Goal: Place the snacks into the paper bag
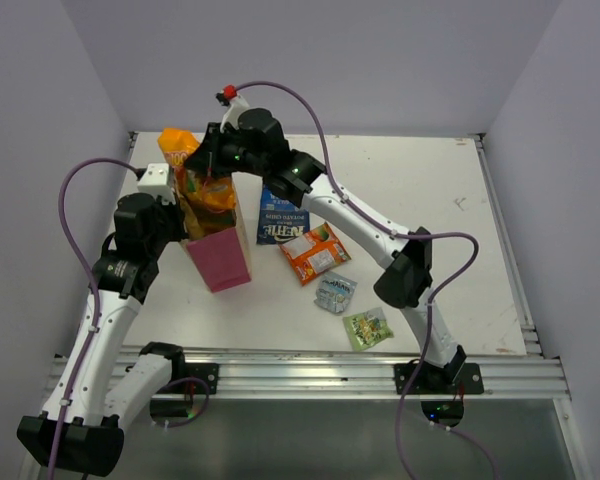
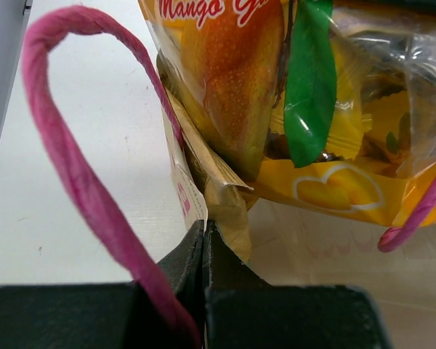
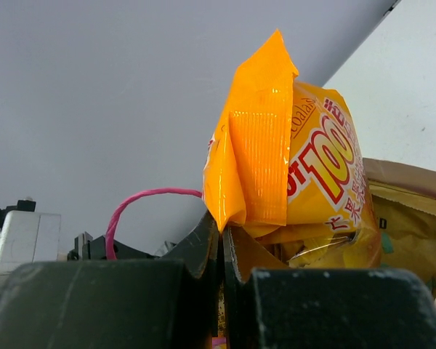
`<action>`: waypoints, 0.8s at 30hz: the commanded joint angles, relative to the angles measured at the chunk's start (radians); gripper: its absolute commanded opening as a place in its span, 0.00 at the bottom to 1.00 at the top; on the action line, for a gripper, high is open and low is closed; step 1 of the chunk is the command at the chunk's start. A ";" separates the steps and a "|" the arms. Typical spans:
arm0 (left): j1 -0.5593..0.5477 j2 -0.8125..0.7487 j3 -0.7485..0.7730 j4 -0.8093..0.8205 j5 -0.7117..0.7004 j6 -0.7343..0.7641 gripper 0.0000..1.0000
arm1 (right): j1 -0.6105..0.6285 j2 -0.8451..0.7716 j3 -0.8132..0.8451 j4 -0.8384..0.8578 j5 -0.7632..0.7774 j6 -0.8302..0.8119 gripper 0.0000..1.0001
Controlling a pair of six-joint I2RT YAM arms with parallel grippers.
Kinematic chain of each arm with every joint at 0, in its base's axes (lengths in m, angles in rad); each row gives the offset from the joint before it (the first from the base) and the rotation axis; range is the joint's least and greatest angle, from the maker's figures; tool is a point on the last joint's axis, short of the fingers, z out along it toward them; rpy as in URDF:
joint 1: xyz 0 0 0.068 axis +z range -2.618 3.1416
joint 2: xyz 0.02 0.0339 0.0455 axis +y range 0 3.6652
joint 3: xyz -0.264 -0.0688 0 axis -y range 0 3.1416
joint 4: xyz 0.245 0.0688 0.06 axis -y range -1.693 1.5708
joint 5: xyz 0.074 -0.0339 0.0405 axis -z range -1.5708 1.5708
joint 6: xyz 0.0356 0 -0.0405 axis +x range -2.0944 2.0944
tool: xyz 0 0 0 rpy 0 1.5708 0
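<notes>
The pink paper bag (image 1: 220,262) stands upright at the table's left. My left gripper (image 1: 183,208) is shut on its rim, seen close in the left wrist view (image 2: 203,229) next to a pink cord handle (image 2: 65,160). The orange-yellow bag (image 1: 198,178) sticks up out of the paper bag's mouth. My right gripper (image 1: 213,162) is shut on that bag's top edge (image 3: 276,145). A tan packet (image 3: 410,200) sits inside the bag beside it. The dark blue chip bag (image 1: 281,216), orange-red pack (image 1: 315,252), silver-blue packet (image 1: 335,292) and green packet (image 1: 367,328) lie flat on the table.
The white table (image 1: 430,200) has a raised rim at its right edge (image 1: 505,230) and an aluminium rail (image 1: 310,365) along the front. Purple walls close in on the left, back and right. Cables loop over both arms.
</notes>
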State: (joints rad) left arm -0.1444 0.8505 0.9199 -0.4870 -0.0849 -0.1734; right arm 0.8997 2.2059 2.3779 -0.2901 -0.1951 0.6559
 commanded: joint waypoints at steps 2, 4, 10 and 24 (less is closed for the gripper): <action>-0.003 -0.011 0.005 -0.005 0.030 -0.018 0.00 | 0.015 -0.011 0.113 0.105 0.037 -0.027 0.00; -0.003 -0.010 0.007 -0.007 0.030 -0.020 0.00 | 0.005 0.005 0.148 0.098 0.036 -0.022 0.00; -0.003 -0.011 0.007 -0.009 0.025 -0.017 0.00 | 0.013 -0.021 0.005 0.127 0.005 -0.004 0.00; -0.003 0.002 -0.010 0.019 0.036 -0.008 0.00 | 0.050 -0.233 -0.422 0.151 0.000 -0.140 0.00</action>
State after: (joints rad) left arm -0.1444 0.8509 0.9180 -0.4961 -0.0906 -0.1734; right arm 0.9379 2.0670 1.9598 -0.1421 -0.1932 0.5705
